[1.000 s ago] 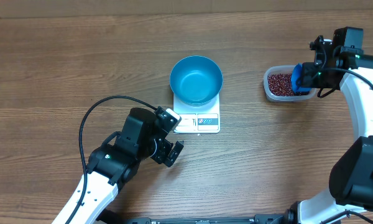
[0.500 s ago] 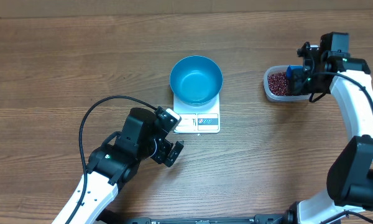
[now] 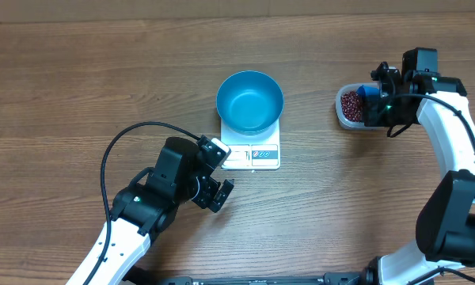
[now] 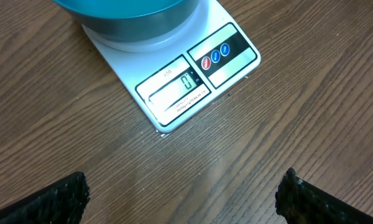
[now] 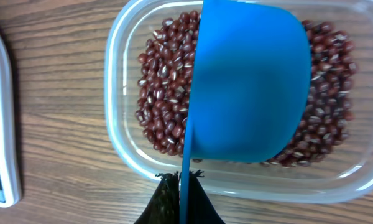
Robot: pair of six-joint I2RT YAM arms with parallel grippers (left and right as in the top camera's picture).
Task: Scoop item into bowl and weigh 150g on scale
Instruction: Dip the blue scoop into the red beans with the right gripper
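Wood-grain table (image 3: 79,71) runs open along its left side and far edge, with a wide free gap between the centre and the right side. Toward the far middle, the bright-blue bowl (image 3: 249,101) sits on the white scale (image 3: 253,154), covering its rear part; the display reads zero. The left gripper (image 3: 222,186) hangs just off the scale's front-left corner, jaws spread wide, holding nothing. Near the right edge, the clear tub (image 3: 342,119) holds the beans (image 3: 351,104). The right gripper (image 5: 180,193) is clamped on the blue scoop (image 5: 248,87), whose cup lies over them.
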